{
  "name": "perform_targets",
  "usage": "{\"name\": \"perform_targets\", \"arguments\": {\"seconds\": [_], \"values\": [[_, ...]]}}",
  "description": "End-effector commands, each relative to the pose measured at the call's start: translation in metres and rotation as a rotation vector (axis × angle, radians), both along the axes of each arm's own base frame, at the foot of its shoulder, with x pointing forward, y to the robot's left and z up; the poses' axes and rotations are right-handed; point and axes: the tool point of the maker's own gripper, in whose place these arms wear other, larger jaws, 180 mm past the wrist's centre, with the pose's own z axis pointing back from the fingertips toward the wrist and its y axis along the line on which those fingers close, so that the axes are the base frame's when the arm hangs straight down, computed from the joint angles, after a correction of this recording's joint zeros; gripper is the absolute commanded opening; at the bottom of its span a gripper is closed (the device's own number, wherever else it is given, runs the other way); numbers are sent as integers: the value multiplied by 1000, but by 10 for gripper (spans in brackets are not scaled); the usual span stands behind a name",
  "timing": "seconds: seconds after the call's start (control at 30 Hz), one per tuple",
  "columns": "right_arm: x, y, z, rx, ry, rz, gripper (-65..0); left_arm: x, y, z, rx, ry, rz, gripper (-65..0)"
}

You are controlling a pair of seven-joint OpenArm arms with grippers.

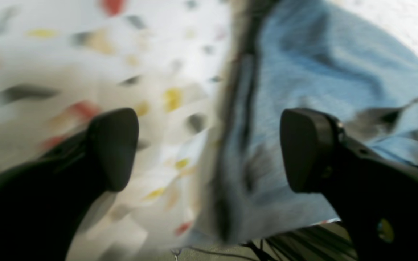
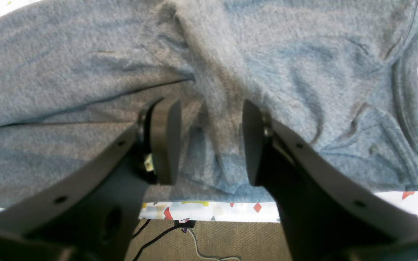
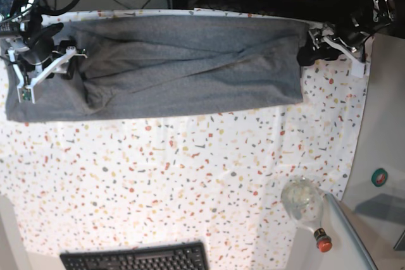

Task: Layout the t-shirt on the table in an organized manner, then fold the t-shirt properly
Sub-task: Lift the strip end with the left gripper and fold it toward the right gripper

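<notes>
T-shirt cloth sits between the right gripper's (image 2: pixel 210 141) half-open black pads, not pinched. The left gripper (image 1: pixel 209 148) is wide open, holding nothing. The soft grey cotton t-shirt (image 3: pixel 190 67) lies stretched along the speckled white table's (image 3: pixel 190 181) far edge. Grab corners evenly, pull gently.

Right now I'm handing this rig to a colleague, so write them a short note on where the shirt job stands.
Left gripper: open, holding nothing, at the shirt's edge.
Right gripper: fingers apart over a ridge of cloth, no clear grip.
T-shirt: stretched as a long band along the far side of the table, with creases and a bunched end near the right gripper.
Done: spread lengthwise.
Left: smooth it flat, then fold.
</notes>
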Motion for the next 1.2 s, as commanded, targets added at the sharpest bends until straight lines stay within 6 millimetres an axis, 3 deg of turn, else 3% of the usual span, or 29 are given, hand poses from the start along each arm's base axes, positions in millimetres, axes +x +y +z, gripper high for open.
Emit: {"name": "perform_targets", "arguments": {"seconds": [0.0,0.13,0.23,0.33,0.5,0.57,0.7,0.8,0.87,1.0,1.17], "values": [[7,-2,8,-5,-37,-1,-386,1,-7,0,-4,3,-40,-74],[6,-2,7,-5,-34,-1,-386,3,-31,-17,-57,46,-82,-84],[3,-2,6,-6,-28,-3,-386,-2,-47,-32,-94,97,-115,-142],[2,-2,6,-6,-27,-3,-386,-7,-52,-39,-67,128,-159,-278],[2,-3,6,-7,-27,-5,-386,-11,-49,-44,-9,157,-197,-650],[2,-3,6,-7,-27,-5,-386,-5,-40,-41,8,145,-186,-650],[2,-3,6,-7,-27,-5,-386,13,17,-19,86,92,-83,-650],[2,-3,6,-6,-25,-4,-386,27,49,9,174,30,-71,-650],[2,-3,6,-6,-24,-4,-386,33,56,27,232,-13,-100,-650],[2,-3,6,-7,-24,-5,-386,29,40,57,316,-82,-197,-650],[3,-4,6,-7,-25,-6,-386,35,-28,75,302,-148,-293,-650]]}}
